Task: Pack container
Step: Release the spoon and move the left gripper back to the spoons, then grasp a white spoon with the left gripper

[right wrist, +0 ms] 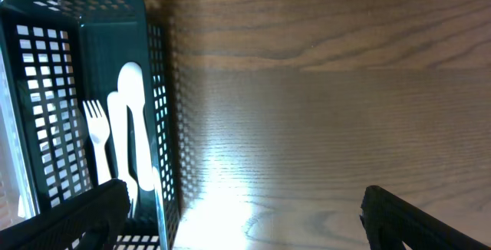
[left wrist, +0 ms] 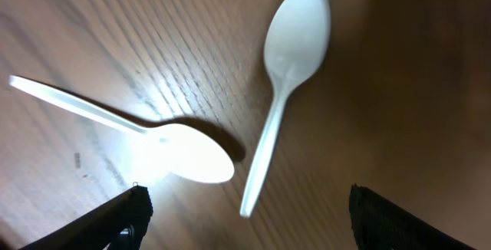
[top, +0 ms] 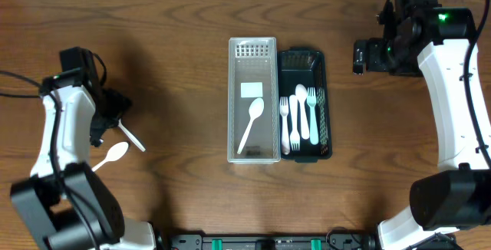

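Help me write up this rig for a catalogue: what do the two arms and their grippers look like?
Both the left arm and right arm have white shells over black joints. Thin black cables trail from each. A green light glows on the right arm. The left fingers and right fingers are black and blocky.

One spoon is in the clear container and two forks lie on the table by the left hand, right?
No. Those two by the open left hand are spoons, not forks; the left wrist view shows their rounded bowls. One spoon does lie in the clear container.
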